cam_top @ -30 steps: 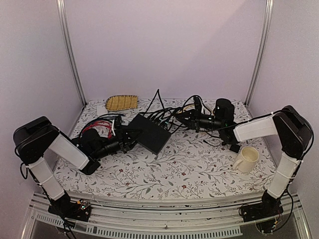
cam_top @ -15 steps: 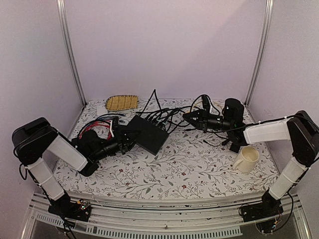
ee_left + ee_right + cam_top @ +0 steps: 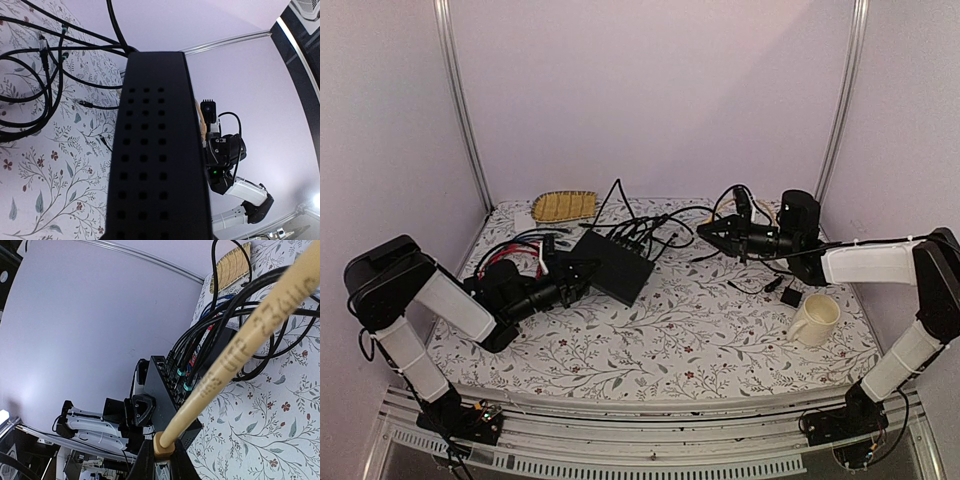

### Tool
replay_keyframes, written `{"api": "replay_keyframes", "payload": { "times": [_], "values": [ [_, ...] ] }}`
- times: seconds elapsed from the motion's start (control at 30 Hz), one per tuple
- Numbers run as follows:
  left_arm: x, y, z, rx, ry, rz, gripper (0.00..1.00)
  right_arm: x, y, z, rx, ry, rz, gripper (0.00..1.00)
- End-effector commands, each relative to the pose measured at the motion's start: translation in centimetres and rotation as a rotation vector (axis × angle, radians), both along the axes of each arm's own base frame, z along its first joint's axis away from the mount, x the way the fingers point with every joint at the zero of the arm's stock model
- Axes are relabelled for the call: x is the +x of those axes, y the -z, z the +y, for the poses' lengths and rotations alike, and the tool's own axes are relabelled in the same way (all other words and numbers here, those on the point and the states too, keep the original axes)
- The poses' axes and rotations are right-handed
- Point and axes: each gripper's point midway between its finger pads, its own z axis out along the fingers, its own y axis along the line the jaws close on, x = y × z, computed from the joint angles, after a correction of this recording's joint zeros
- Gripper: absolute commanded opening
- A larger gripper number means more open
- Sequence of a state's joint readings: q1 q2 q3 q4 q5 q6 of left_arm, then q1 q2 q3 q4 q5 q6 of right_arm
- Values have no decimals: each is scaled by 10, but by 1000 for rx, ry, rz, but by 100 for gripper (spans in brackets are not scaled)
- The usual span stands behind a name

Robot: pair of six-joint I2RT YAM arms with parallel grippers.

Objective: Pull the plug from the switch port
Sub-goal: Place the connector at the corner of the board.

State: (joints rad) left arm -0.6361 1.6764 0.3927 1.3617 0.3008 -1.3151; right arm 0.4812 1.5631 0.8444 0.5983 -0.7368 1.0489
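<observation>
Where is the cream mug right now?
In the top view, the mug stands upright on the table's right side, well right of the switch.

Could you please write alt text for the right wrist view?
The shut right end effector grips the end of a beige cable that runs diagonally to the upper right. Beyond it is the black switch, several black cables plugged into its ports; the table has a floral cover.

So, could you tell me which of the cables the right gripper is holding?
The tan cable, the only light-coloured one, pinched in the shut right gripper. The black cables run to the switch.
</observation>
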Motion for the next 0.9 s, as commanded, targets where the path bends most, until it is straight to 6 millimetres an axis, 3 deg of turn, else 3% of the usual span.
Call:
{"api": "replay_keyframes", "payload": {
  "times": [0.0,0.33,0.63,0.7,0.87],
  "values": [
    [17,-50,-1,-95,-35,-153,0,-15,-35,2,32,-82,-80,1],
    [47,-40,-28,-110,-1,-130,0,-42,-41,2,46,-194,-64,1],
    [65,-16,-42,-96,1,-91,0,-61,-49,-7,34,-205,-65,1],
    [68,-5,-44,-84,1,-73,0,-64,-51,-11,30,-180,-67,1],
    [65,0,-43,-83,8,-67,0,-56,-60,-23,5,-85,-116,1]
  ]
}}
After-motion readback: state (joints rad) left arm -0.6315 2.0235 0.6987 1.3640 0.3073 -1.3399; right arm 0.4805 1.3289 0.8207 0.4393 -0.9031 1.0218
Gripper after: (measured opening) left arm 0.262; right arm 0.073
